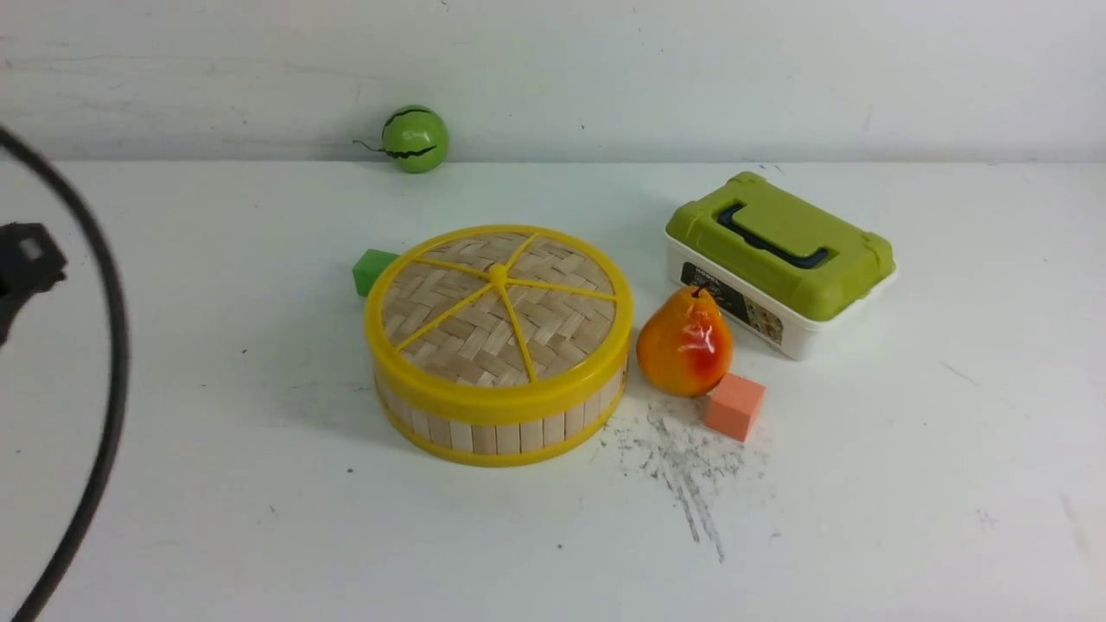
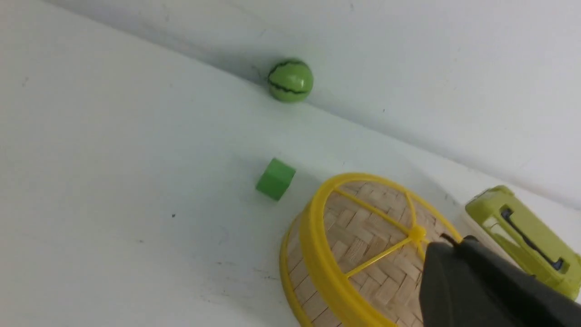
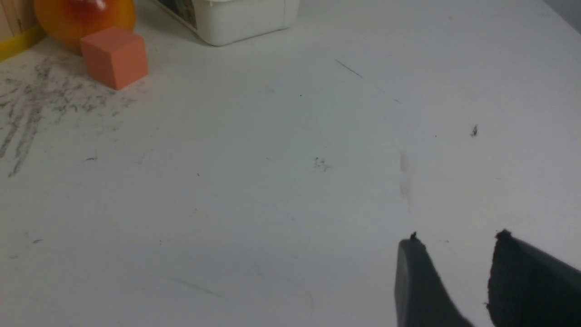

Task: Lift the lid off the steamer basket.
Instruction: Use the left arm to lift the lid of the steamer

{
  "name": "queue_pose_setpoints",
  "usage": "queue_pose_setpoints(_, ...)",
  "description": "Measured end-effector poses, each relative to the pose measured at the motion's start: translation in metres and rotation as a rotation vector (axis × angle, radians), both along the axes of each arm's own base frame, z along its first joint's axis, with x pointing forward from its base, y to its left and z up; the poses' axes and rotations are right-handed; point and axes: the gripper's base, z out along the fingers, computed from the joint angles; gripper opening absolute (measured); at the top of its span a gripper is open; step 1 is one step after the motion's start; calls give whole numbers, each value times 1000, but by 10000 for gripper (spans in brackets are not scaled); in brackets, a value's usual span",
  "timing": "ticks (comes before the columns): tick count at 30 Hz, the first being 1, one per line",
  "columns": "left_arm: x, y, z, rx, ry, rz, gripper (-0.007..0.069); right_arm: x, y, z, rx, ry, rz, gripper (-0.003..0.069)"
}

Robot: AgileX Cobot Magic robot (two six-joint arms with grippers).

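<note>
The steamer basket (image 1: 501, 432) stands mid-table, with a pale slat wall and yellow rims. The lid (image 1: 498, 302), woven bamboo with yellow rim, spokes and centre knob, sits flat on top of it. In the left wrist view my left gripper (image 2: 454, 240) is shut, its dark fingers pressed together with nothing between them, and the lid (image 2: 363, 236) lies beyond them. In the front view only a dark part of the left arm (image 1: 26, 259) shows at the left edge, well away from the basket. My right gripper (image 3: 456, 236) stands open over bare table, holding nothing.
An orange-red pear (image 1: 685, 341) and an orange cube (image 1: 734, 406) sit just right of the basket. A white box with a green lid (image 1: 778, 250) lies behind them. A green cube (image 1: 371, 269) stands just clear of the basket's back left. A watermelon ball (image 1: 416, 138) rests by the wall. A black cable (image 1: 108, 345) hangs at left.
</note>
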Motion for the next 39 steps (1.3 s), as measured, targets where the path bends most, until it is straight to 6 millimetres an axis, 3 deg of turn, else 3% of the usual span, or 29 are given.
queue_pose_setpoints(5, 40, -17, 7, 83, 92, -84, -13, 0, 0, 0, 0, 0, 0, 239)
queue_pose_setpoints(9, 73, -46, 19, 163, 170, -210, -13, 0, 0, 0, 0, 0, 0, 239)
queue_pose_setpoints(16, 129, -92, 11, 252, 405, -362, -13, 0, 0, 0, 0, 0, 0, 239)
queue_pose_setpoints(24, 170, -111, 2, 312, 552, -432, -13, 0, 0, 0, 0, 0, 0, 239)
queue_pose_setpoints(32, 215, -129, -7, 309, 566, -448, -3, 0, 0, 0, 0, 0, 0, 239)
queue_pose_setpoints(39, 246, -166, -24, 362, 555, -491, 174, 0, 0, 0, 0, 0, 0, 239)
